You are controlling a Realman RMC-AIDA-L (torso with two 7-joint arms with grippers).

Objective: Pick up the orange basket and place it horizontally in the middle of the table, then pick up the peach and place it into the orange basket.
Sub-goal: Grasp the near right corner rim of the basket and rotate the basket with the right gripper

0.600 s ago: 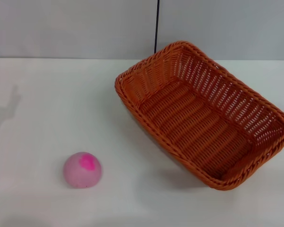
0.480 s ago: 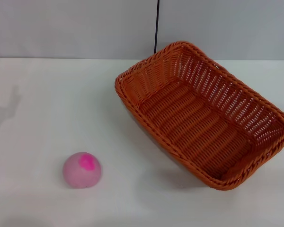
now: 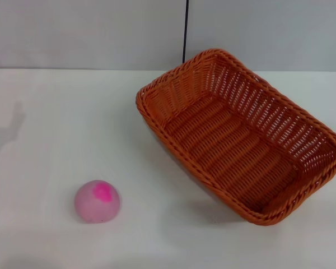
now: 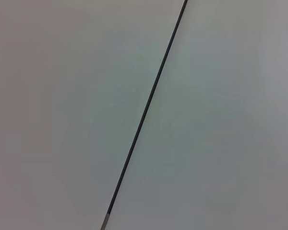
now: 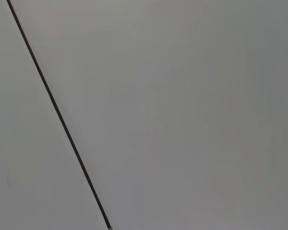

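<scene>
The orange basket (image 3: 241, 134) lies on the white table (image 3: 61, 123) in the head view, right of centre, turned diagonally with one corner toward the far wall and one toward the near right. It holds nothing. The peach (image 3: 98, 201), pale pink with a magenta patch on top, rests on the table at the near left, well apart from the basket. Neither gripper shows in the head view. Both wrist views show only a plain grey wall with a thin dark seam.
A grey wall with a vertical dark seam (image 3: 185, 31) stands behind the table's far edge. A faint shadow (image 3: 5, 134) falls on the table at the far left.
</scene>
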